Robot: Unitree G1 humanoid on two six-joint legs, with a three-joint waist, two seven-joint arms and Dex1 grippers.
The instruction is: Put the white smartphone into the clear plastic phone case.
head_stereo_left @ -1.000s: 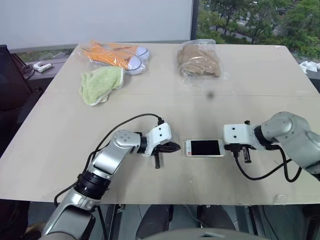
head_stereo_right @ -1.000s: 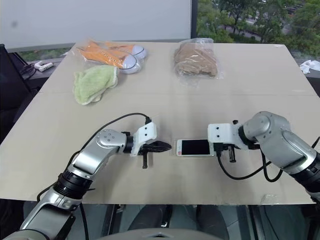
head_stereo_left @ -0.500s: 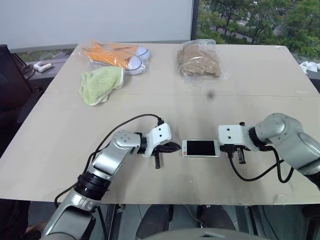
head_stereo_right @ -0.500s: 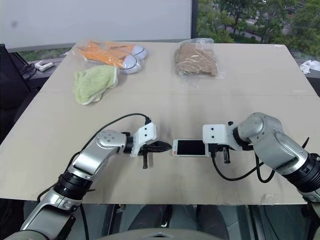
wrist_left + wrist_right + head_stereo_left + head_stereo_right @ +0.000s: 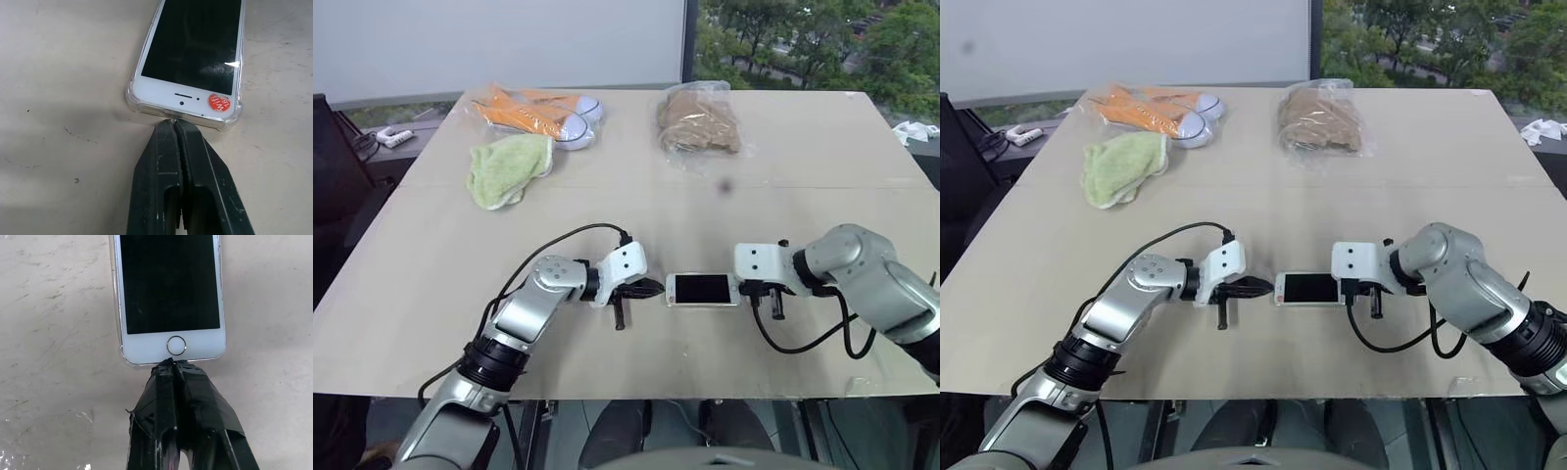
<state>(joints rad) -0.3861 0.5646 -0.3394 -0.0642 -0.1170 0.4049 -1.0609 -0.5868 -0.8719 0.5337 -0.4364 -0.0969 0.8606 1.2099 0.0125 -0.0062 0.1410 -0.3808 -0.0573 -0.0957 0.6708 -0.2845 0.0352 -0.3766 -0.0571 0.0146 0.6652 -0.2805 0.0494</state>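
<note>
Left wrist view: the white smartphone (image 5: 193, 54) is lying screen-up on the table (image 5: 636, 186), already sitting inside the clear plastic phone case (image 5: 131, 98), whose transparent bumper corners are showing around the earpiece end. The phone's long axis is running straight along the line between the two grippers. The left gripper (image 5: 175, 125), fingers pressed together and holding nothing, is touching the case rim at the earpiece end, so the phone is lying directly ahead of its tips. The right gripper (image 5: 171, 364), likewise pressed shut and empty, is meeting the home-button end from the opposite side. Both arms are equally near, bracketing the phone end to end. Judgement: seating appears nearly complete; any further push would be acting lengthwise along the phone.
</note>
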